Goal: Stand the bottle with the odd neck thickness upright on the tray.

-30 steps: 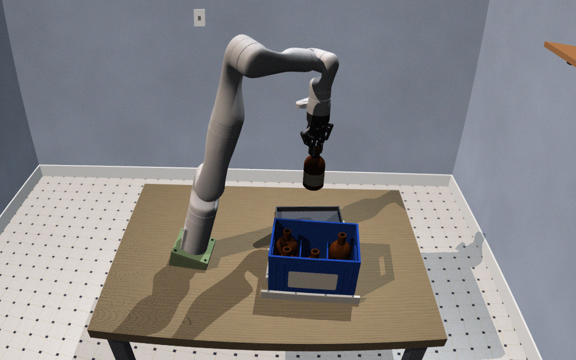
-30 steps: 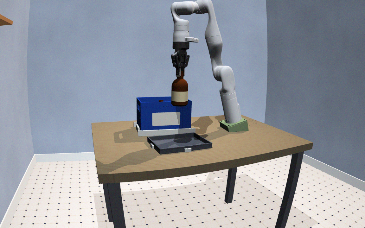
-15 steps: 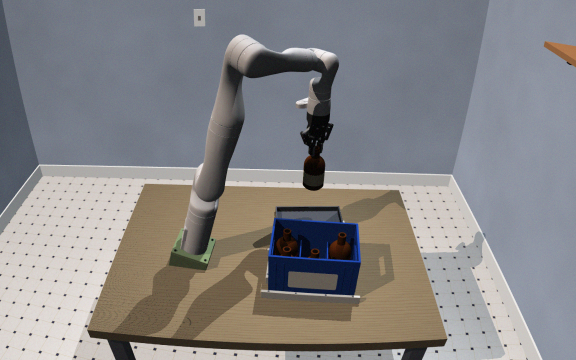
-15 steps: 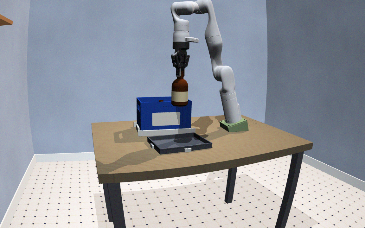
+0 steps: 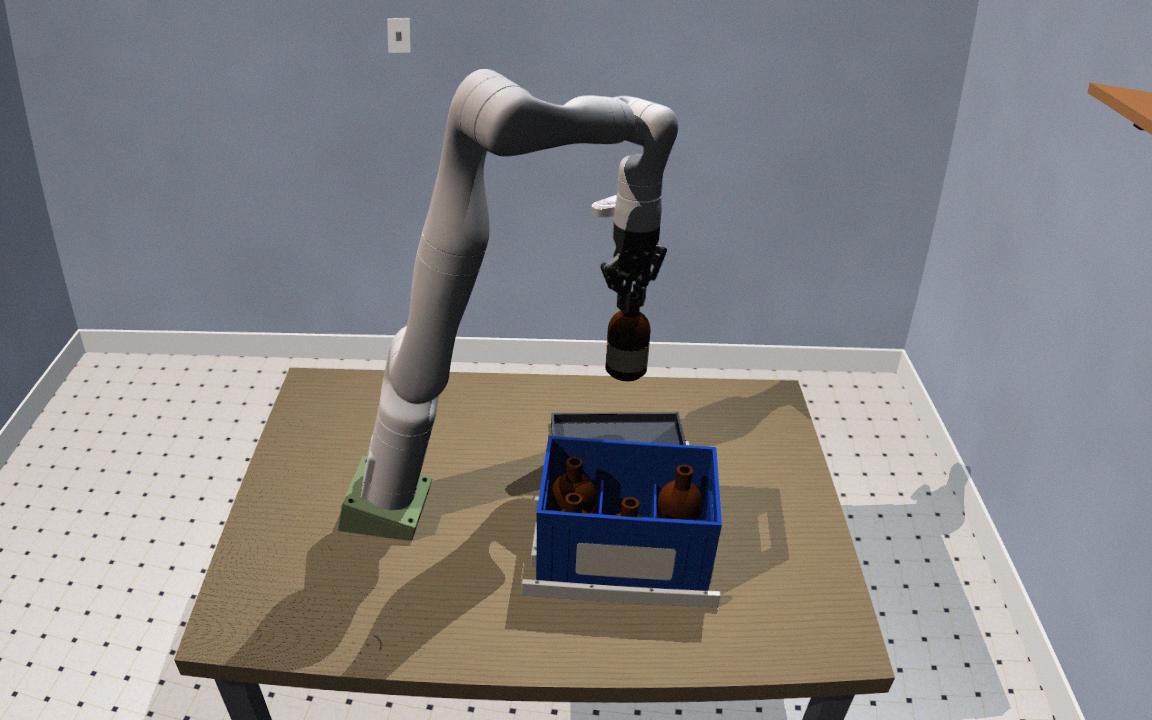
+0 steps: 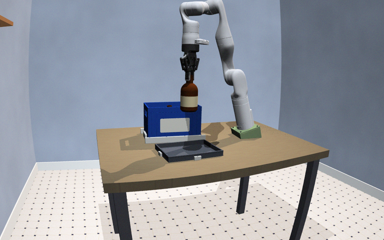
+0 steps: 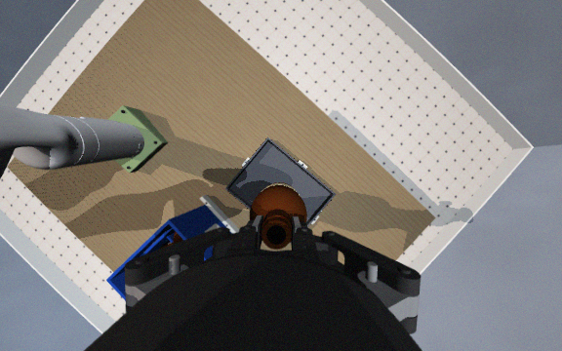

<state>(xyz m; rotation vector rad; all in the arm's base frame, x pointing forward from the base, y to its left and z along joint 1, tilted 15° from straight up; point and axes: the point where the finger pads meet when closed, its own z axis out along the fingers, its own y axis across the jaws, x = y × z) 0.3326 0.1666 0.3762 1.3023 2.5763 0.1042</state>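
Brown bottle [image 6: 189, 98] clamped by neck in claw [image 6: 189, 76], hanging upright high above tray [image 6: 169, 156]; crate [image 5: 627, 537] beside tray on desk [image 5: 294, 573].

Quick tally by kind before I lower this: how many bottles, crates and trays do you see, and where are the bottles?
Bottles: 5, namely 1 held bottle hanging upright from the gripper by its neck, and 4 in the crate
Crates: 1, blue crate
Trays: 1, dark tray
Total: 7

Open air below the held bottle [image 6: 189, 97]; tray [image 6: 169, 157] unobstructed.
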